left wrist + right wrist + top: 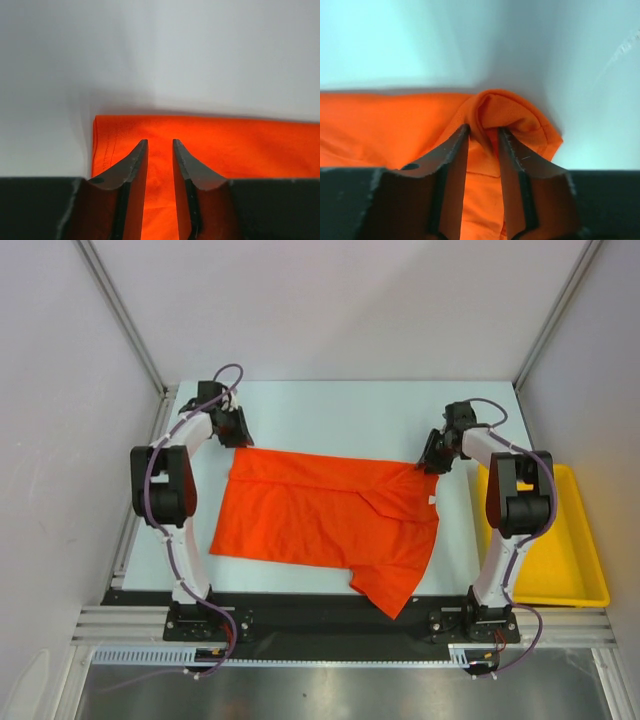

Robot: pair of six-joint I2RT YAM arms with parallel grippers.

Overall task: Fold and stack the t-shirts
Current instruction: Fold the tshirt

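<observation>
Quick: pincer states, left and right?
Left pincer: slightly open over the t-shirt corner.
Right pincer: narrowly apart around a t-shirt fold; grip cannot be told.

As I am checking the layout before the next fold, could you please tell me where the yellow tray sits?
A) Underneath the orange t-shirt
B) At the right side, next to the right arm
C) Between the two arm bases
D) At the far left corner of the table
B: the top view shows the yellow tray at the right side, next to the right arm and apart from the orange t-shirt.
</observation>
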